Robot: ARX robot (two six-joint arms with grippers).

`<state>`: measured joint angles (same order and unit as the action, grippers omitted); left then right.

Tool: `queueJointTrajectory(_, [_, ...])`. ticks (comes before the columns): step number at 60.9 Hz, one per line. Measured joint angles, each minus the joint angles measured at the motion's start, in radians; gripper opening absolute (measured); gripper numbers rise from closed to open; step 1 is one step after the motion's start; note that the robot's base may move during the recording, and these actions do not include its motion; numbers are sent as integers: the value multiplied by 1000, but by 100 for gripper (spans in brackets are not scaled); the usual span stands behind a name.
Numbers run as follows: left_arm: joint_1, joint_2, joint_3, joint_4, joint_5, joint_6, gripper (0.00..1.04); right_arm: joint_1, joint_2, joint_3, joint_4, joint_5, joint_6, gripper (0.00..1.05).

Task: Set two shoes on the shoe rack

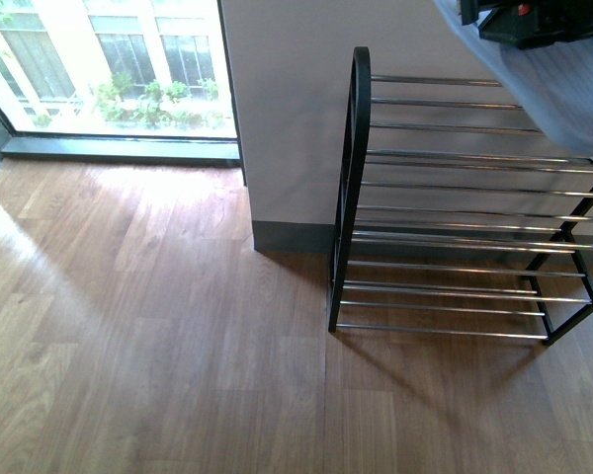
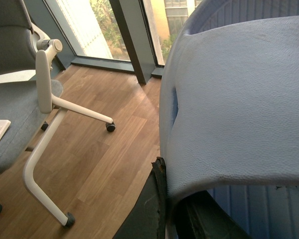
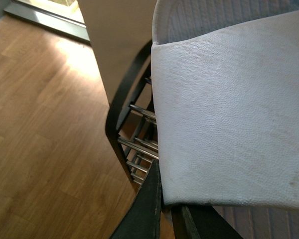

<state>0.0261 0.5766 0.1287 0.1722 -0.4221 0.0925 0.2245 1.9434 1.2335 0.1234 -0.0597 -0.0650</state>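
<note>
An open shoe rack with a black metal frame and tiers of thin shiny chrome bars (image 1: pixel 455 212) stands on the brown wood-plank floor (image 1: pixel 148 346) at the right of the front frame, against a pale grey wall (image 1: pixel 287 99), and no shoe shows on its visible tiers. In the upper right corner of that frame, a pale blue rubber slide (image 1: pixel 563 89) hangs above the rack's top bars under a black arm part. The right wrist frame shows the right gripper (image 3: pixel 162 209) clamped on that slide's broad pale strap (image 3: pixel 229 114), with the rack's black end hoop and chrome bars (image 3: pixel 134 144) close below it. The left wrist frame shows the left gripper (image 2: pixel 172 209) gripping the strap of a second pale blue rubber slide (image 2: pixel 239 109), held over the floor near a grey office chair with a white base (image 2: pixel 35 99) and a tall window (image 2: pixel 99 25).
</note>
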Motion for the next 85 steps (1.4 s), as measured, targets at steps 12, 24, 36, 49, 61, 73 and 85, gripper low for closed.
queueJointTrajectory(12, [0, 0, 0, 0, 0, 0, 2, -17, 202, 234, -95, 40, 85, 2])
queueJointTrajectory(24, [0, 0, 0, 0, 0, 0, 2, -75, 326, 352, -171, 69, 139, 2])
queueJointTrajectory(36, [0, 0, 0, 0, 0, 0, 2, -112, 412, 455, -189, 136, 145, 2])
queueJointTrajectory(49, [0, 0, 0, 0, 0, 0, 2, -117, 466, 555, -209, 177, 126, 2])
queueJointTrajectory(61, [0, 0, 0, 0, 0, 0, 2, -125, 476, 571, -215, 187, 103, 8])
queueJointTrajectory(73, [0, 0, 0, 0, 0, 0, 2, -134, 475, 565, -196, 185, 109, 39])
queueJointTrajectory(85, [0, 0, 0, 0, 0, 0, 2, -137, 426, 517, -216, 179, 145, 71])
